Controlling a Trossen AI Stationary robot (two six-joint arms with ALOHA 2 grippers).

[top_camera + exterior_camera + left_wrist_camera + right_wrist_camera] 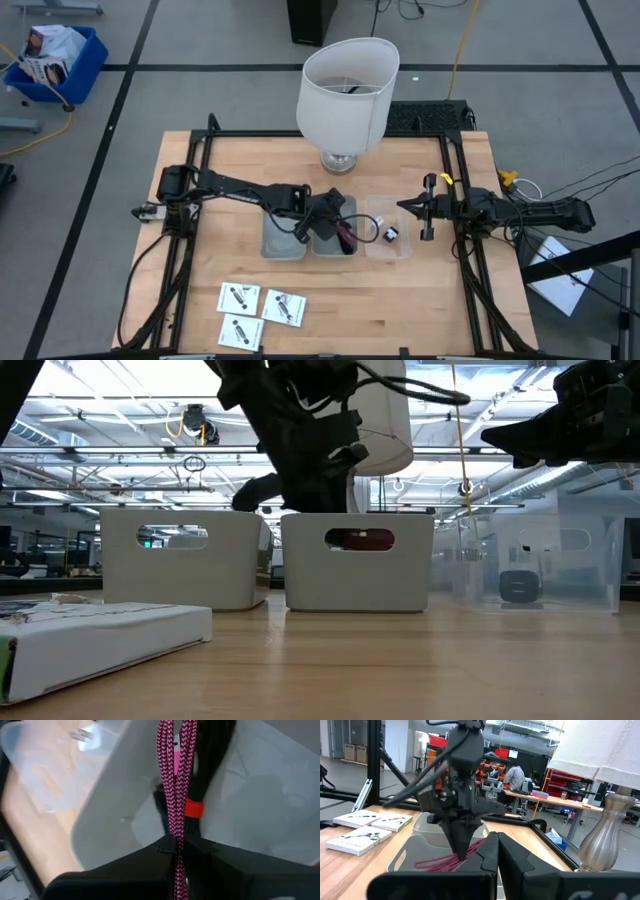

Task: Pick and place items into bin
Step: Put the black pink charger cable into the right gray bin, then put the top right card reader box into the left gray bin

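My left gripper [328, 218] points down into the middle grey bin [322, 246] and is shut on the red cable [175, 795]. A black cable with a red band [195, 809] shows beside it inside that bin. Three white square packets [240, 297] [284, 307] [240, 331] lie flat near the table's near edge. The tiny white-and-black block [390, 236] sits on the floor of the clear bin [400, 250]. My right gripper [497, 840] is shut and hovers above the clear bin's right side, touching nothing. My left gripper pinches the red cable's looped strands [175, 836] between its two fingers, coming from above and pointing down. The strands run along between the fingers and hang below them into the middle grey bin. The cable's lower coils [451, 863] rest inside that bin.
A second grey bin [282, 238] stands left of the middle one. The big white lamp [347, 95] stands just beyond the bins, toward the far edge. Bare wood lies between the bins and the packets. Black frame rails run along the table's left and right sides.
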